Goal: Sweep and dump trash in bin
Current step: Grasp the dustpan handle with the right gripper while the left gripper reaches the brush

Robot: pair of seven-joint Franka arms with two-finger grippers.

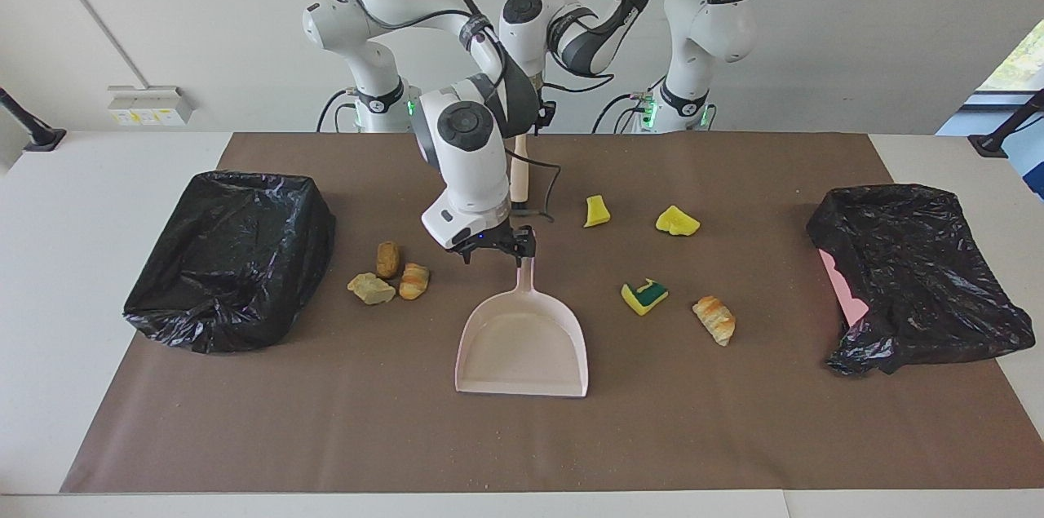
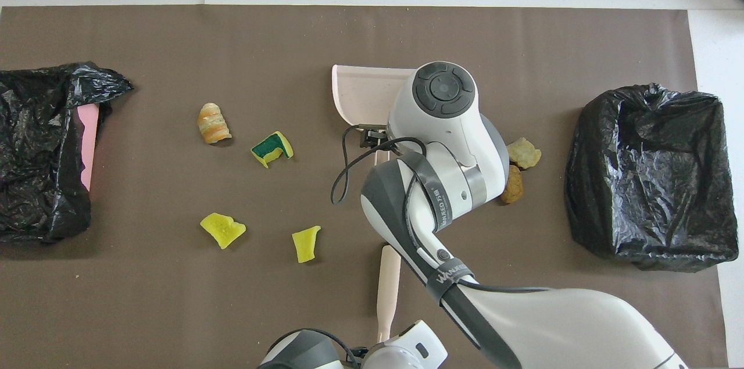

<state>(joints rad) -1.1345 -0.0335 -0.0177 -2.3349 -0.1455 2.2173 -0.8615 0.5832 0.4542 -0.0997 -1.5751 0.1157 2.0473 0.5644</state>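
Brown trash scraps (image 1: 387,259) (image 2: 524,152) lie beside the black bin (image 1: 232,257) (image 2: 648,177) at the right arm's end. Yellow sponge chunks (image 1: 596,210) (image 2: 306,243), a green-faced sponge (image 1: 644,296) (image 2: 272,147) and a croissant piece (image 1: 714,319) (image 2: 213,123) lie toward the left arm's end. My right gripper (image 1: 495,249) (image 2: 372,136) is open, low over the handle end of the pink dustpan (image 1: 522,338) (image 2: 363,93). My left gripper (image 2: 378,351) is closing on the top of the beige brush handle (image 1: 517,175) (image 2: 387,282). The right arm hides the bristles.
A second black-bagged bin (image 1: 913,273) (image 2: 40,148), with pink showing at its side, sits at the left arm's end. Brown paper (image 1: 326,420) covers the table. The right arm stretches across the middle, over the brush.
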